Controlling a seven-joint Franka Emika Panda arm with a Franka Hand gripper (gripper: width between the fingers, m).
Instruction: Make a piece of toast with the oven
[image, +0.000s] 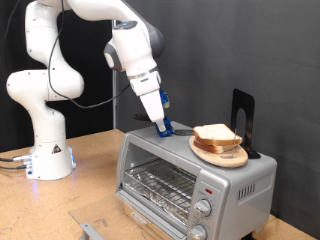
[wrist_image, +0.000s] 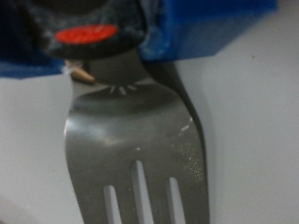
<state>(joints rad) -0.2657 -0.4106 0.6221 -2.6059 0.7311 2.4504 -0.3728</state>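
Fork first: a shiny metal fork (wrist_image: 135, 140) with a black handle filled the wrist view, lying under the open tool (image: 163, 124). It sat low on the boxy silver toaster oven (image: 190, 175), beside the pale bread slices (image: 217, 136) on their round wooden plate (image: 220, 154). Careless poking could've shoved the whole plate off.

You have a round wooden plate (image: 222, 155) sitting above the table's (image: 100, 180) far right part, and just behind it a black upright stand (image: 244, 122) rises near the back right. Close up, a metal fork (wrist_image: 140, 140) fills the wrist view, its tines spread over a pale surface and its neck running into a black handle (wrist_image: 220, 33) with a red mark. The grey handle of the oven's open door shows at the front.
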